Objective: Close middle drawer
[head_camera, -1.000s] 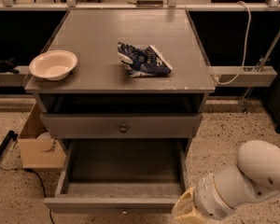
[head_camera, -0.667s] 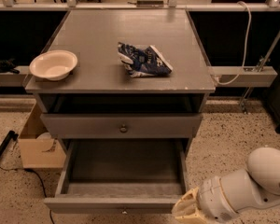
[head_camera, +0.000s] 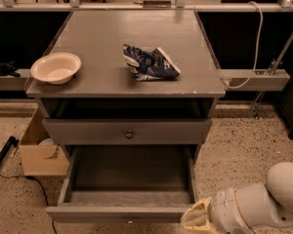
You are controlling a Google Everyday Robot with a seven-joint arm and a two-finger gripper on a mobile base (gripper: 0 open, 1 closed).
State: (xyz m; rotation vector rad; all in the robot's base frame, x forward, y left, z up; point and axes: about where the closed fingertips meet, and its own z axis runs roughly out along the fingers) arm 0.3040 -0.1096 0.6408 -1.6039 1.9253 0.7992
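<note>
The middle drawer is a wide grey drawer, pulled far out toward me and empty inside. Its flat front lies at the bottom edge of the view, with the small knob just showing. My gripper is cream-coloured and sits low at the drawer front's right corner, beside or against it. The white arm runs off to the lower right. The uppermost grey front with its round knob is nearly shut. The lowest front is hidden under the open drawer.
On the cabinet top lie a white bowl at the left and a crumpled blue chip bag in the middle. A cardboard box stands on the speckled floor at the left. A white cable hangs at the right.
My arm's white body has dropped lower and shifted right. The gripper stays by the drawer front's right corner. The drawer has not visibly moved.
</note>
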